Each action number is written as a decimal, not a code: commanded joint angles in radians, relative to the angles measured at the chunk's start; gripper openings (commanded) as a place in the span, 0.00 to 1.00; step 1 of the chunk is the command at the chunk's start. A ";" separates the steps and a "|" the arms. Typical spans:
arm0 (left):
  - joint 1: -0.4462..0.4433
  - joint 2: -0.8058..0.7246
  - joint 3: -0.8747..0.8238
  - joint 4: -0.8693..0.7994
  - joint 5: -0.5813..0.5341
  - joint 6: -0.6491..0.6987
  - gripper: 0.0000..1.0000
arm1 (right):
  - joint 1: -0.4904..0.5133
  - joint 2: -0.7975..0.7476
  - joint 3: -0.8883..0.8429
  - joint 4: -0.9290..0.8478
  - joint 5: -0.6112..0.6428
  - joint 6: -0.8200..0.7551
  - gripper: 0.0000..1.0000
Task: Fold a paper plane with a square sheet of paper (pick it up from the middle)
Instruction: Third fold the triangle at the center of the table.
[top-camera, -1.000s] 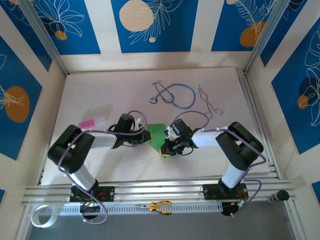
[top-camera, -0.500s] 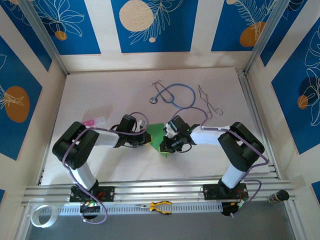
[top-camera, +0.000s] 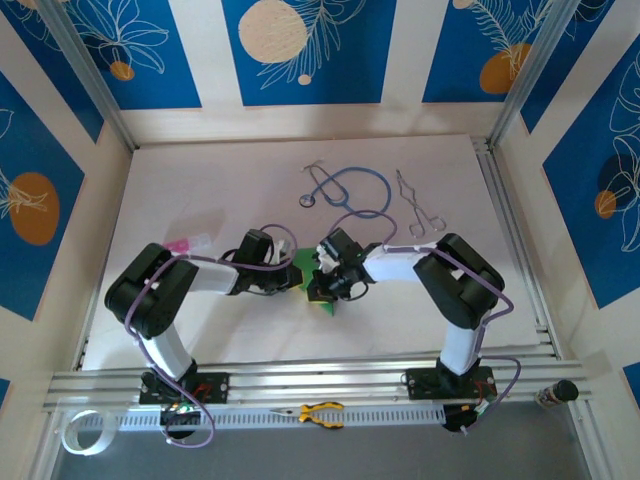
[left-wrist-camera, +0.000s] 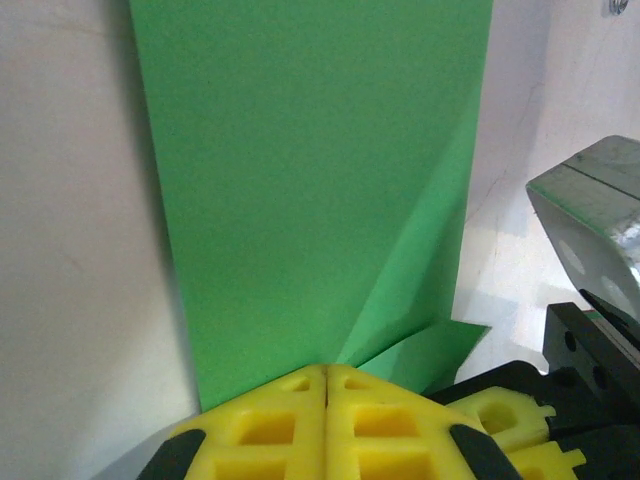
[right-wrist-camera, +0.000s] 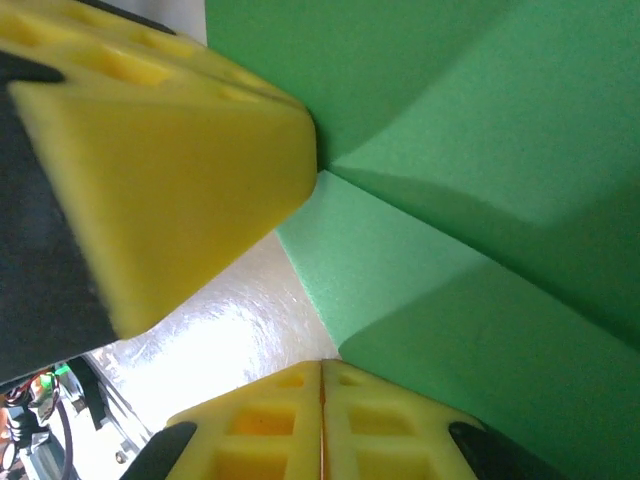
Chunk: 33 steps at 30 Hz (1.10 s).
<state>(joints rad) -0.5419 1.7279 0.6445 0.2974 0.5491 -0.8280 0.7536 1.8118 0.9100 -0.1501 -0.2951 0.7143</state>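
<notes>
The square sheet of paper (top-camera: 300, 263) is bright green, partly folded, and lies on the table between my two grippers. Both arms cover most of it. My left gripper (top-camera: 293, 277) is shut, its yellow tips (left-wrist-camera: 327, 372) resting on the sheet's near edge where a diagonal crease starts. My right gripper (top-camera: 318, 286) is shut too, its tips (right-wrist-camera: 322, 366) touching the corner of a raised green flap (right-wrist-camera: 470, 330). The left gripper's yellow finger (right-wrist-camera: 160, 170) touches the paper (right-wrist-camera: 420, 120) close by. I see no paper in either jaw seam.
A blue stethoscope (top-camera: 350, 190) and metal forceps (top-camera: 415, 205) lie at the back of the table. A small pink and white piece (top-camera: 185, 243) sits behind the left arm. Yellow-handled pliers (top-camera: 320, 412) lie on the front rail.
The right gripper has slid left across the paper to meet the left gripper, and less green shows from above. The left gripper lowered slightly early on, then held still.
</notes>
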 joint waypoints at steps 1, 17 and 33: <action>-0.005 0.027 -0.016 -0.115 -0.057 0.031 0.04 | 0.004 -0.037 -0.048 -0.041 0.003 -0.016 0.09; -0.005 0.028 -0.029 -0.076 -0.074 -0.026 0.03 | -0.113 -0.326 -0.360 0.042 -0.068 -0.021 0.10; -0.050 -0.126 -0.077 0.009 -0.281 -0.209 0.05 | -0.161 -0.374 -0.218 -0.046 0.080 0.004 0.26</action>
<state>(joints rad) -0.5739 1.6344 0.5838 0.3065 0.3374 -0.9909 0.5861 1.4185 0.6514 -0.1604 -0.2283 0.7155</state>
